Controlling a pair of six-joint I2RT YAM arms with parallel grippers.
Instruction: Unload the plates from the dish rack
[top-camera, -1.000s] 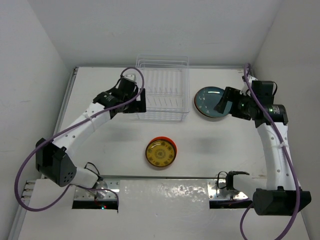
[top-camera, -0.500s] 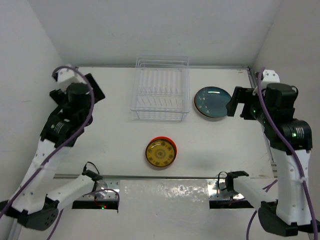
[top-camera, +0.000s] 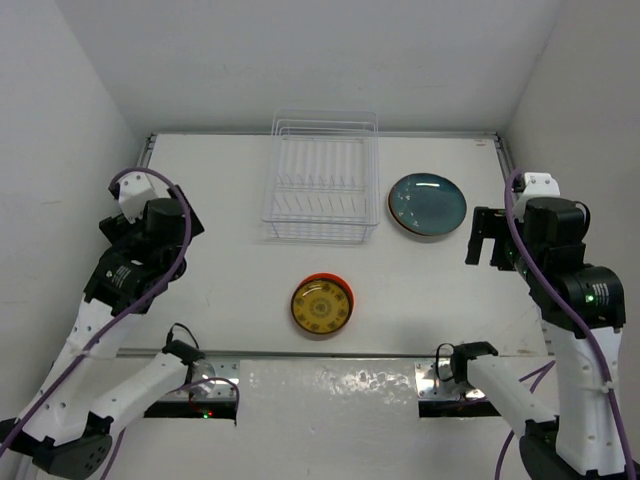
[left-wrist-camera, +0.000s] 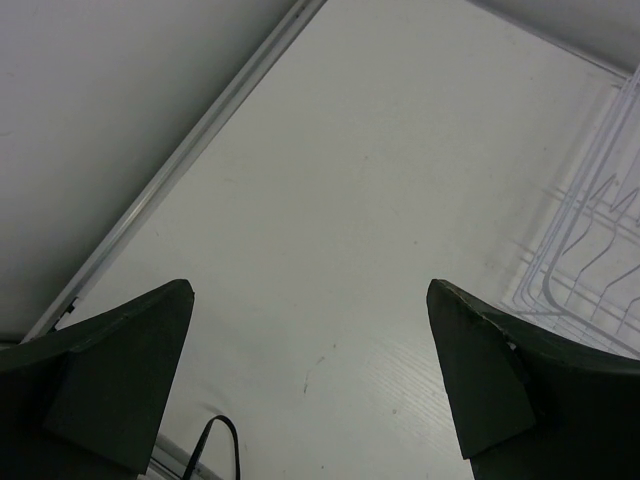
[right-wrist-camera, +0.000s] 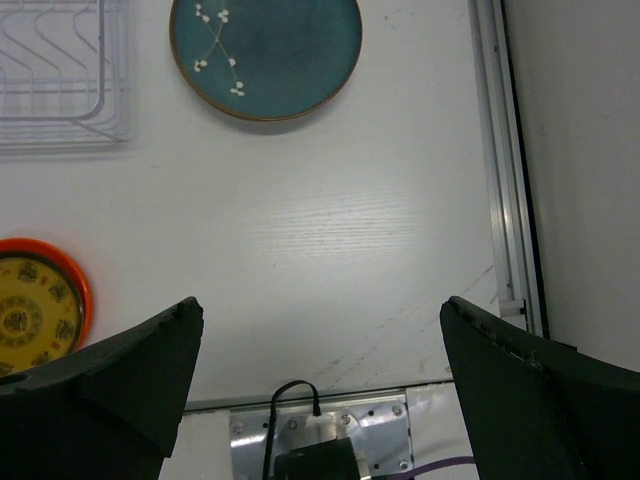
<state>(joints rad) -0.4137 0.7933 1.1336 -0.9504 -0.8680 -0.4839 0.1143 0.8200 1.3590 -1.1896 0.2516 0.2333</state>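
On matte table (top-camera: 240, 300): boxy wire dish rack (top-camera: 322, 188); round glossy teal plate (top-camera: 427, 204).

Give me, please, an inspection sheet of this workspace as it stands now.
Surface: white table, no spills seen.
Job's things: dish rack at the far middle, no plates seen in it; teal plate flat on the table to its right; yellow patterned plate, orange rim around it, flat nearer the arms.
Clutter: nothing seen.
Tools: left tool open, empty, over the table left of the rack; right tool open, empty, near the teal plate.
Cables: purple cables loop along both arms, clear of the plates.
Surroundings: plain white walls on three sides.
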